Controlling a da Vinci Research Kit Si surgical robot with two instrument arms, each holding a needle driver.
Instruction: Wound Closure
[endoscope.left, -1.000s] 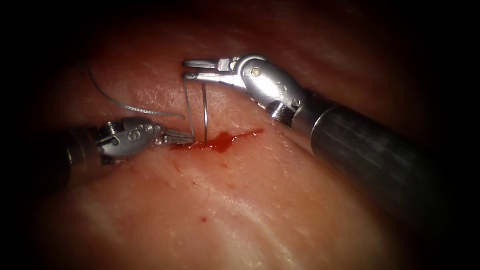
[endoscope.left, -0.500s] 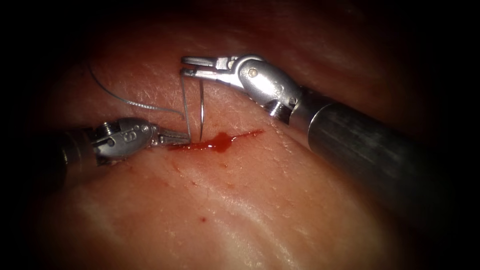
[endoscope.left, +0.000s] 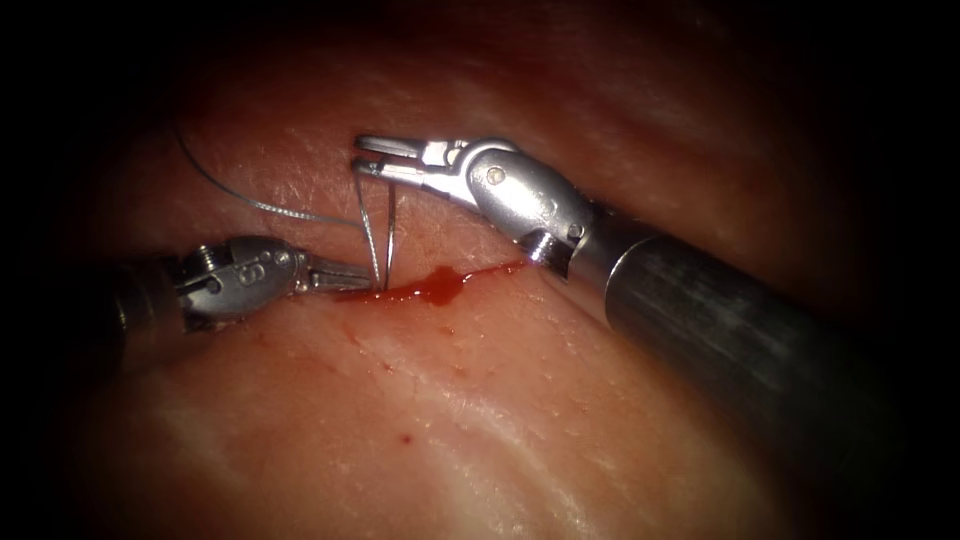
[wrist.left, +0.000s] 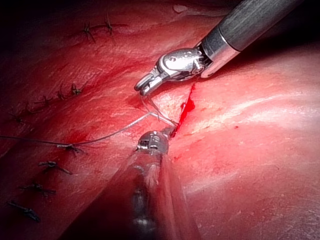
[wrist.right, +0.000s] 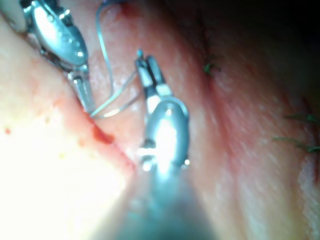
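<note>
The tissue (endoscope.left: 470, 400) has a short cut (endoscope.left: 440, 285) wet with red fluid. My right tool (endoscope.left: 378, 156) comes in from the right above the cut's left end, jaws parted at the upper end of the thin curved needle (endoscope.left: 389, 240). The needle hangs down with its point at the cut's left end; whether it is in the tissue I cannot tell. A thread (endoscope.left: 250, 203) trails off to the left, and one strand runs from the right jaws down to the same spot. My left tool (endoscope.left: 352, 279) lies flat left of the cut. Its shut jaws seem to pinch the tissue's edge there.
Several finished dark stitches (wrist.left: 70, 147) sit in rows on the tissue to the left of the cut. The right tool's thick shaft (endoscope.left: 720, 320) crosses the tissue on the right. The left wrist view has both tools, right (wrist.left: 144, 88) and left (wrist.left: 170, 132), meeting at the cut.
The right tool has moved a little left and down with the needle, swinging the needle's point left along the cut towards the left tool's tips. The left tool has drawn back slightly left.
</note>
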